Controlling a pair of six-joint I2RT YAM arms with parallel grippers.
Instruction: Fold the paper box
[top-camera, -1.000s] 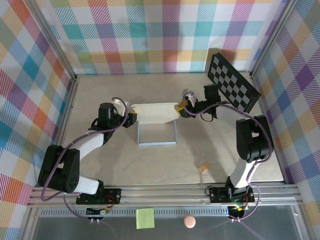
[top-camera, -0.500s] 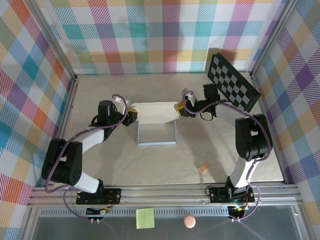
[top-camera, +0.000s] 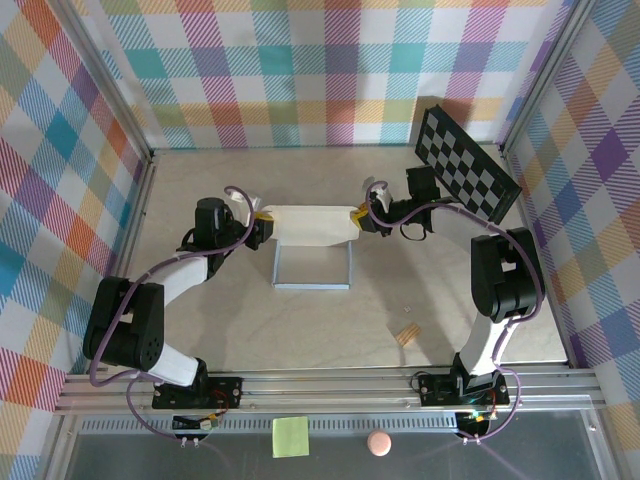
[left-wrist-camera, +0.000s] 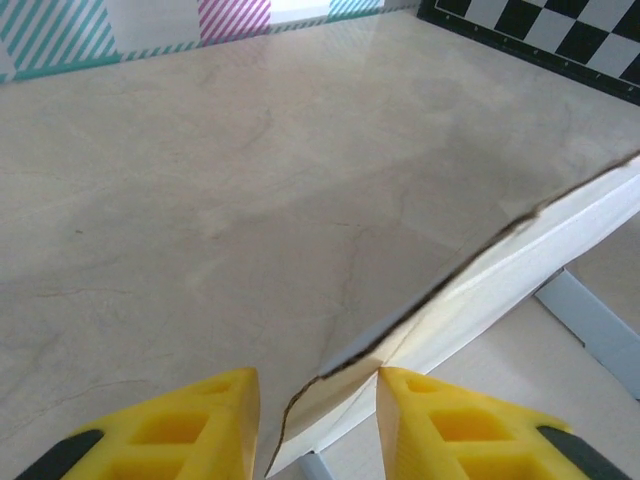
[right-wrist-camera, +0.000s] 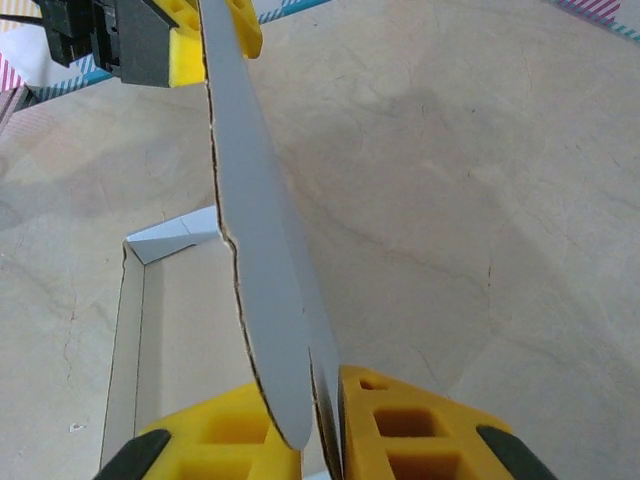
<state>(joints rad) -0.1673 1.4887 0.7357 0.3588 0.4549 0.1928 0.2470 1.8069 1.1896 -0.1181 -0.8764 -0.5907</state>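
The paper box (top-camera: 310, 226) sits in the middle of the pale counter (top-camera: 200, 190). Its shallow tray lies flat and open just below centre in the overhead view, and its broad flap stands up along the tray's far edge. The left hand (top-camera: 262, 227) is at the flap's left end and the right hand (top-camera: 357, 219) is at its right end. In the left wrist view the left hand (left-wrist-camera: 315, 380) is partly spread. The paper box (left-wrist-camera: 500, 270) edge runs between the yellow fingers (left-wrist-camera: 180, 425), close against the right-side one, with a gap showing on the other side. In the right wrist view the right hand (right-wrist-camera: 318, 400) is pressed together, pinching the thin end of the paper box (right-wrist-camera: 250, 220) flap. A checkerboard panel (top-camera: 465, 165) leans at the upper right, well apart from the box.
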